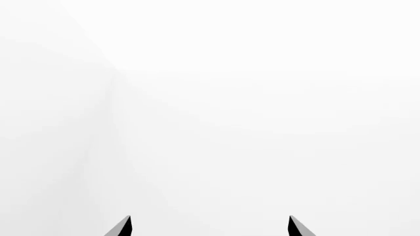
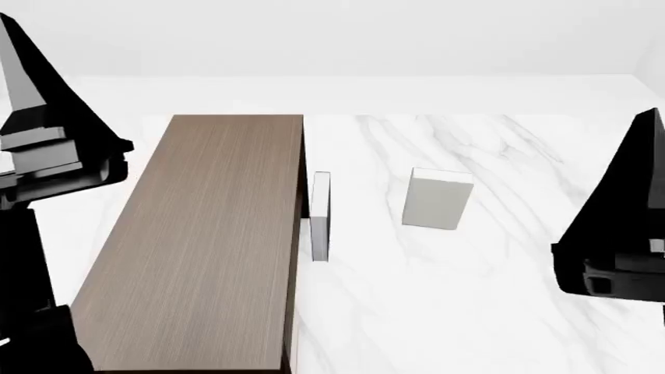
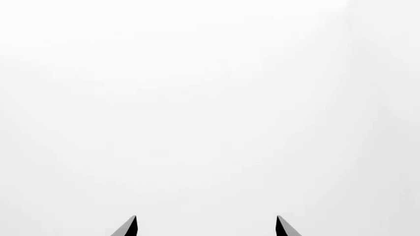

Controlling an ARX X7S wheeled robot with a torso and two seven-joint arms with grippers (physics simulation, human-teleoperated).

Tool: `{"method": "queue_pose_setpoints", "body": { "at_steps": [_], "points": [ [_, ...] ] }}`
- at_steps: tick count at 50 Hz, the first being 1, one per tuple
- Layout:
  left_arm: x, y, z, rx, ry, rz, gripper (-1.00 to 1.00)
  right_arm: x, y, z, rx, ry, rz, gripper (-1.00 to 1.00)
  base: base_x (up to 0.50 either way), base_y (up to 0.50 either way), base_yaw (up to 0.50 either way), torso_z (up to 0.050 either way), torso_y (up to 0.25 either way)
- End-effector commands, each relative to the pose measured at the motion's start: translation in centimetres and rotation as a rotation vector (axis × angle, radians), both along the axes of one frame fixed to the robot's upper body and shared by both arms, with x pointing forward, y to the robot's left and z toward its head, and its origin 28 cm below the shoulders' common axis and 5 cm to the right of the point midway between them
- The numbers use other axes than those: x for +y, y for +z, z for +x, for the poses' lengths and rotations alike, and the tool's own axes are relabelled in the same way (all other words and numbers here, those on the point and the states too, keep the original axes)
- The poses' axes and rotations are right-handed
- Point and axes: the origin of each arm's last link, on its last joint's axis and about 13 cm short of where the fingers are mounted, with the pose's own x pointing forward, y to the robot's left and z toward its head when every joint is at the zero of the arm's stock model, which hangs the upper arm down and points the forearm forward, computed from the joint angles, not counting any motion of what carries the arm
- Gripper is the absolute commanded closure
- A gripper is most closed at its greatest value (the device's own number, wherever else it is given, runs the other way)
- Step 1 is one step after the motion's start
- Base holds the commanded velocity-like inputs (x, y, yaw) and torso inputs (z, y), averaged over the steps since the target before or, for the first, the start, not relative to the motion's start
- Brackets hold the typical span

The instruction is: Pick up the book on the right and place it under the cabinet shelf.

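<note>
The book [image 2: 437,199] is seen upright, well right of the cabinet shelf [image 2: 208,234] — judged stiff, light, smooth, best pinched across its thin top edge. Both the right gripper [image 3: 206,227] and the left gripper [image 1: 210,227] are held wide, empty.

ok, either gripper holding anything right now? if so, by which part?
Nothing is held. The left gripper and right gripper are both open with only blank white between their fingertips. The pale grey-white square book stands untouched on the white marble table.
</note>
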Motion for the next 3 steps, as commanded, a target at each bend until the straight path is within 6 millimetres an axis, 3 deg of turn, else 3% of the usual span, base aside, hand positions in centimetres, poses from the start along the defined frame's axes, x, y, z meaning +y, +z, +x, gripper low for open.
{"method": "queue_pose_setpoints", "body": {
  "at_steps": [1, 3],
  "points": [
    [0.21, 0.47, -0.69, -0.067, 0.006, -0.048, -1.0, -0.28, 0.62, -2.23, -0.16, 0.005, 0.066, -1.0, 0.0, 0.0, 0.0, 0.0, 0.0],
    [0.24, 0.52, -0.8, -0.08, 0.005, -0.054, -1.0, -0.28, 0.62, -2.49, -0.183, 0.012, 0.07, -1.0, 0.0, 0.0, 0.0, 0.0, 0.0]
  ]
}}
